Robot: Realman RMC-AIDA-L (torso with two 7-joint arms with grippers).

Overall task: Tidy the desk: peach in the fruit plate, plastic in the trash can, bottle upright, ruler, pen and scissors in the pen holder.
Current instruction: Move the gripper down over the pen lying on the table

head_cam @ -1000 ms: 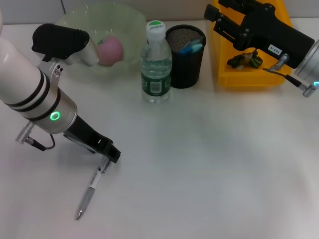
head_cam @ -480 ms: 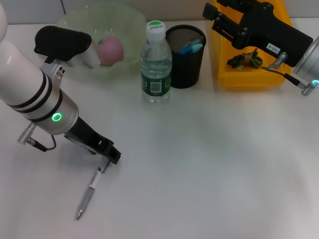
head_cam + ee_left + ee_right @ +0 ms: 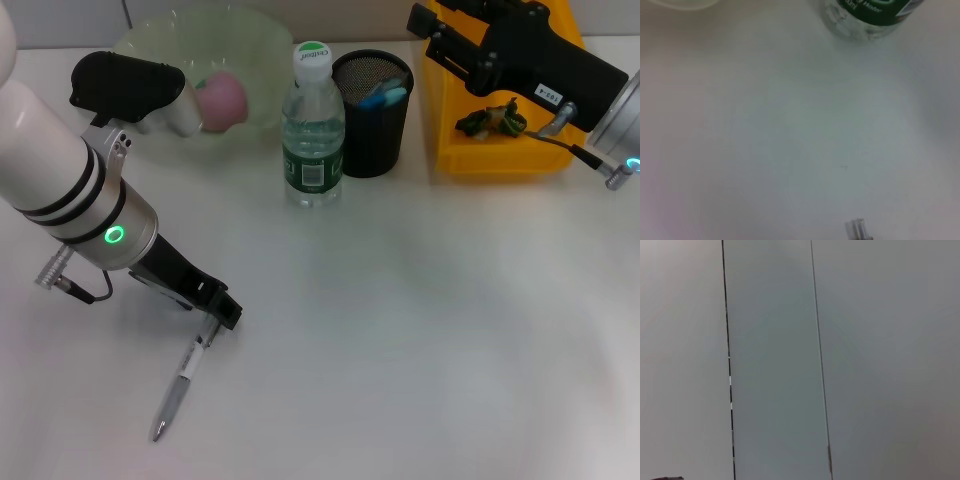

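Observation:
The pen [image 3: 178, 388] lies on the white desk [image 3: 420, 340] at the front left. My left gripper [image 3: 218, 308] is low over the desk at the pen's upper end. The left wrist view shows only the pen's end [image 3: 858, 230], the bottle's base [image 3: 865, 15] and the plate's rim. The peach [image 3: 222, 98] lies in the fruit plate [image 3: 150, 45]. The bottle [image 3: 313, 125] stands upright. The scissors' blue handles [image 3: 385, 95] stick out of the pen holder [image 3: 372, 130]. My right gripper [image 3: 432, 22] hovers over the trash can [image 3: 495, 158], which holds crumpled plastic [image 3: 490, 120]. The ruler is not visible.
Plate, bottle, pen holder and trash can stand in a row along the desk's far edge. My left arm's elbow reaches over the plate's near side. The right wrist view shows only grey wall panels.
My left arm's upper part has shifted very slightly. Its gripper tip and the pen stay in place. The right arm has barely moved.

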